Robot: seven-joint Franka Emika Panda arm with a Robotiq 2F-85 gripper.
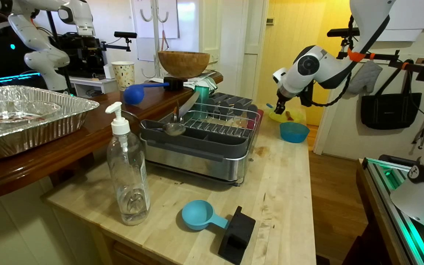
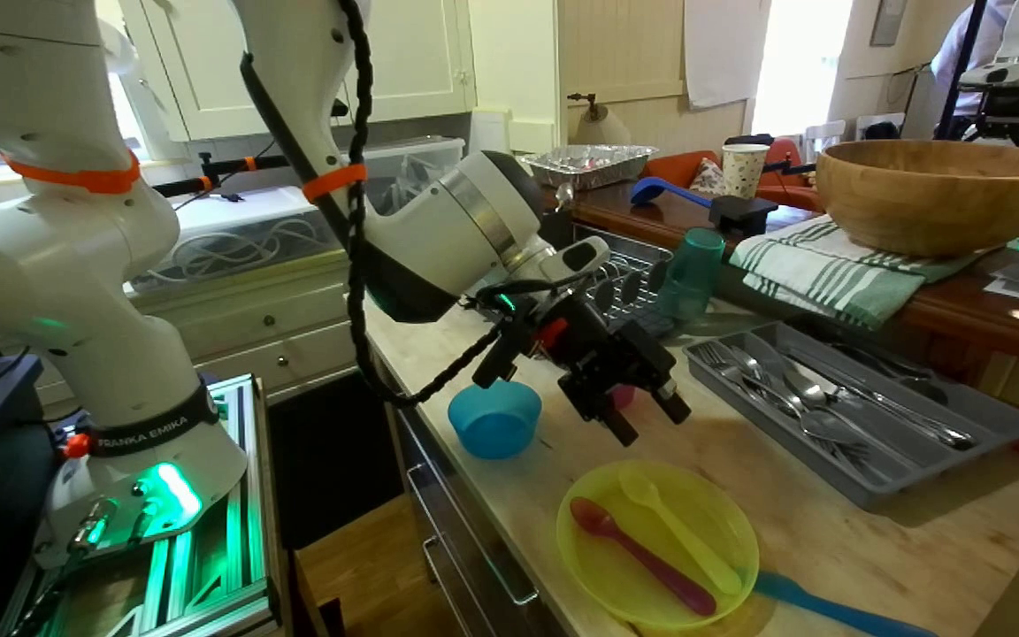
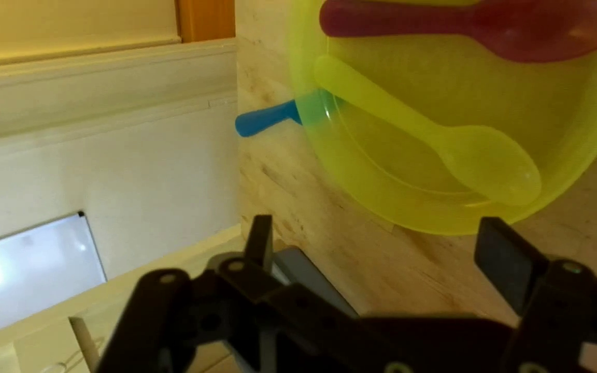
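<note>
My gripper (image 2: 651,419) hangs in the air above the wooden counter, tilted down, its jaws wide apart with nothing between them. Nearest below it in that exterior view is a translucent yellow plate (image 2: 593,575). On the plate lie a red spoon (image 2: 642,556) and a yellow spoon (image 2: 686,533). A blue handle (image 2: 828,603) sticks out from under the plate's edge. Seen from the wrist, the plate (image 3: 407,171) lies beyond the fingertips, and bare wood shows between the black fingers (image 3: 506,264). A blue bowl (image 2: 494,429) stands beside the plate, apart from the gripper.
A grey cutlery tray (image 2: 943,469) with metal cutlery sits along the counter's back. A dish rack (image 1: 197,167), a pump bottle (image 1: 129,173) and a light-blue scoop (image 1: 198,215) with a black block (image 1: 237,233) stand farther along. A pink object (image 2: 622,395) is partly hidden behind the gripper.
</note>
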